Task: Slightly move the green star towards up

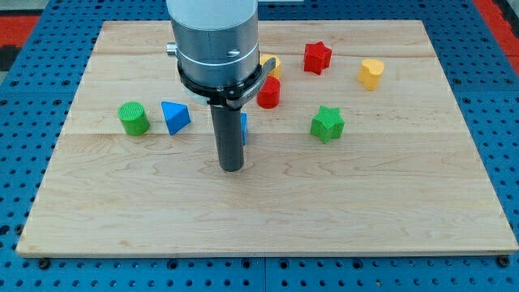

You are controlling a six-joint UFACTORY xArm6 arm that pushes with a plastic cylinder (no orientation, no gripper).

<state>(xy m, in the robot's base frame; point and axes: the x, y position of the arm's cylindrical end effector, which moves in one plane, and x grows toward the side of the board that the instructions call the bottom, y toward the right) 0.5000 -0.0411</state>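
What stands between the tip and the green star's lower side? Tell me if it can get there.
Probably yes. My tip sits to the view's left of the green star and slightly lower, with only bare board between them and below the star. The red cylinder lies higher, off that path.

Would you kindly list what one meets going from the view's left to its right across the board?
Green cylinder → blue triangle → my tip → red cylinder → red star → green star → yellow heart. Two blocks partly hidden behind the arm are left out.

Upright rod, my tip [232,169] down
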